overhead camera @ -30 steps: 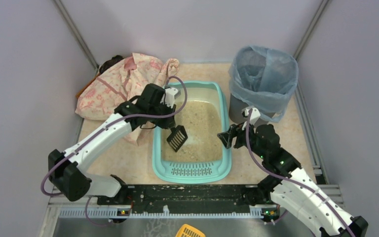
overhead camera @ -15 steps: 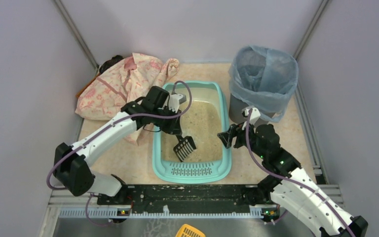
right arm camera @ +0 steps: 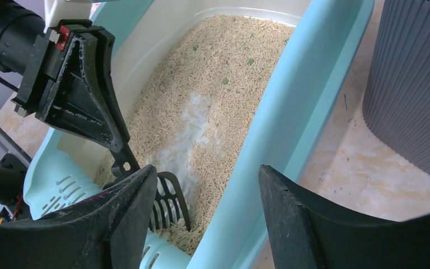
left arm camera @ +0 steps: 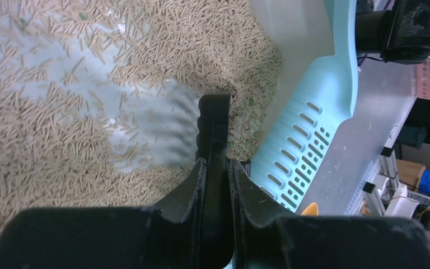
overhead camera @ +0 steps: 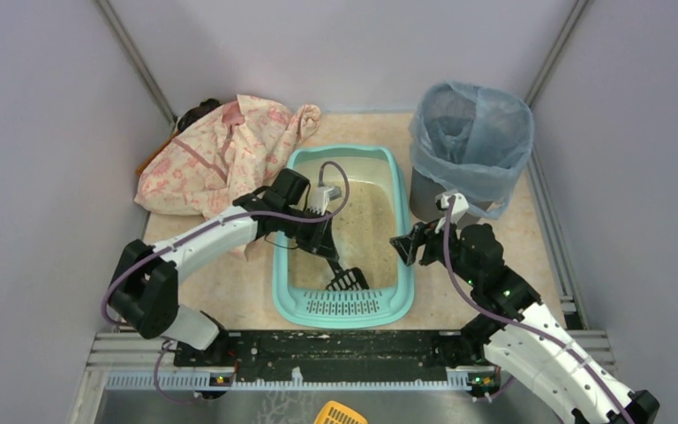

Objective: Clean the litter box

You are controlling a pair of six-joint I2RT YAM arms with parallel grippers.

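Observation:
The turquoise litter box point(overhead camera: 403, 234) sits mid-table with beige litter point(overhead camera: 362, 221) and a slotted grille point(overhead camera: 344, 305) at its near end. My left gripper point(overhead camera: 325, 240) is shut on the handle of a black slotted scoop point(overhead camera: 346, 280), whose head digs into the litter by the grille. In the left wrist view the handle point(left arm camera: 215, 129) runs between the shut fingers point(left arm camera: 190, 190) over a bare swept patch. My right gripper point(overhead camera: 409, 247) is open, held above the box's right rim point(right arm camera: 291, 120); the scoop point(right arm camera: 168, 202) shows behind its left finger.
A grey bin lined with a blue bag point(overhead camera: 472, 141) stands at the back right, close to the right arm. A pink patterned cloth bag point(overhead camera: 221, 150) lies at the back left. A yellow scoop point(overhead camera: 340, 413) lies below the front rail.
My left gripper has swept the scoop from the box's middle toward the near end and lowered it into the litter by the grille. The right arm has not moved.

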